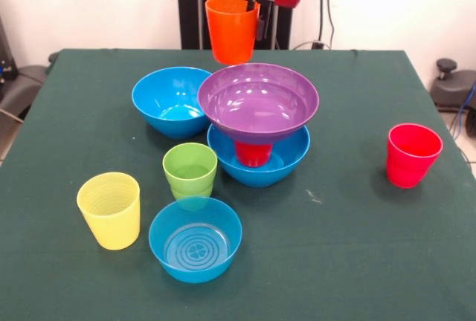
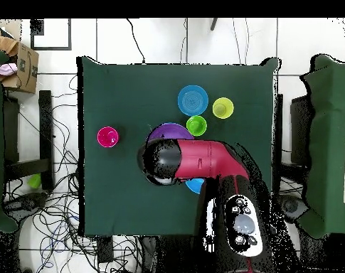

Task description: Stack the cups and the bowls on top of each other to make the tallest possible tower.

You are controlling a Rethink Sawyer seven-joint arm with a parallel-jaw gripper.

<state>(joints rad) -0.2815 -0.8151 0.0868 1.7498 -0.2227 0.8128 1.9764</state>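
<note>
My gripper (image 1: 251, 13) is shut on the rim of the orange cup (image 1: 232, 28) and holds it upright in the air, just behind and above the wide purple bowl (image 1: 258, 101). The purple bowl rests on the red cup (image 1: 253, 154), which stands in a large blue bowl (image 1: 260, 165). The second large blue bowl (image 1: 171, 101) stands to the left. In front are a green cup (image 1: 190, 169), the yellow cup (image 1: 109, 210) and the small ringed blue bowl (image 1: 195, 240). The pinkish-red cup (image 1: 413, 155) stands alone at the right. In the overhead view the arm (image 2: 196, 160) hides the gripper and most of the tower.
The green cup stands by itself on the table. The overhead view shows the purple bowl's edge (image 2: 168, 130), the small blue bowl (image 2: 193, 99), the yellow cup (image 2: 223, 108) and the pink cup (image 2: 107, 136). Cables and boxes lie around the table (image 1: 357, 261).
</note>
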